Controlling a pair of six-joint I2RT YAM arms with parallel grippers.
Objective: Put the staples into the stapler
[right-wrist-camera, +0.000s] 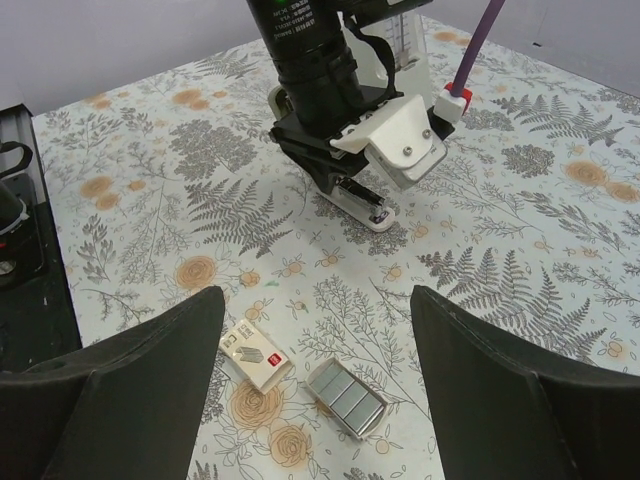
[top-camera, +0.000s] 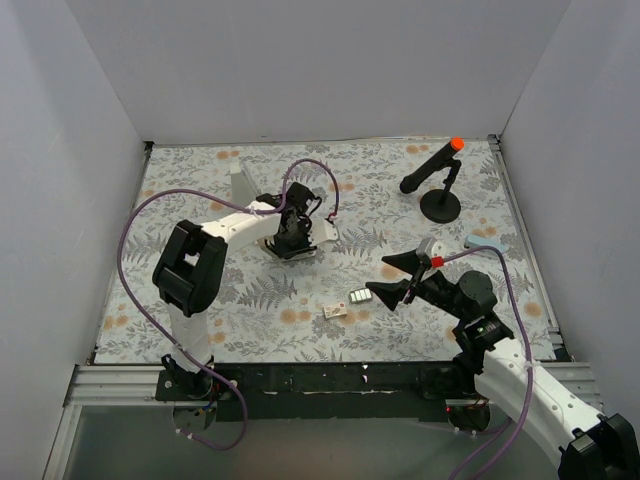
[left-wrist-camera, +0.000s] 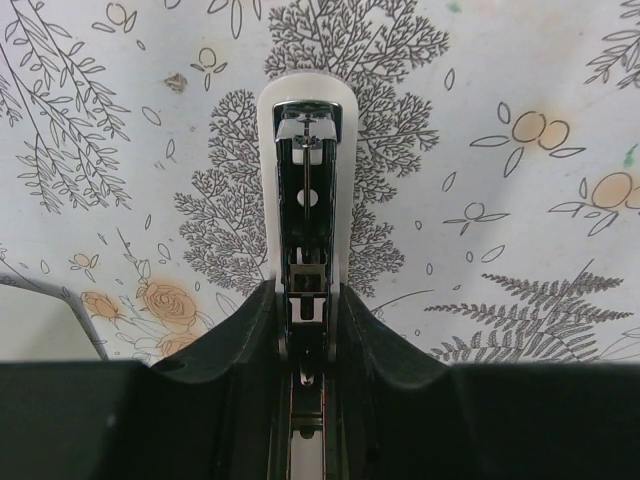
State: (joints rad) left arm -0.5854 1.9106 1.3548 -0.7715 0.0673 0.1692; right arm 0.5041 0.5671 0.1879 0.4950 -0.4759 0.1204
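The white stapler (left-wrist-camera: 305,180) lies on the flowered cloth with its top swung open and its metal channel bare. My left gripper (left-wrist-camera: 305,335) is shut on its rear part; in the top view the gripper (top-camera: 293,237) stands over the stapler (top-camera: 324,233). The staples are a small whitish packet (right-wrist-camera: 256,357) and a small tray of silvery strips (right-wrist-camera: 346,397), lying side by side. My right gripper (right-wrist-camera: 316,300) is open and empty, hovering well above the table. In the top view it (top-camera: 380,277) is right of the tray (top-camera: 360,297) and packet (top-camera: 335,311). The stapler also shows in the right wrist view (right-wrist-camera: 365,208).
A black stand with an orange tip (top-camera: 441,172) is at the back right. A tall grey-white wedge (top-camera: 243,182) stands at the back left. A small pale blue piece (top-camera: 487,241) lies at the right. White walls close three sides; a metal rail (top-camera: 330,377) runs along the near edge.
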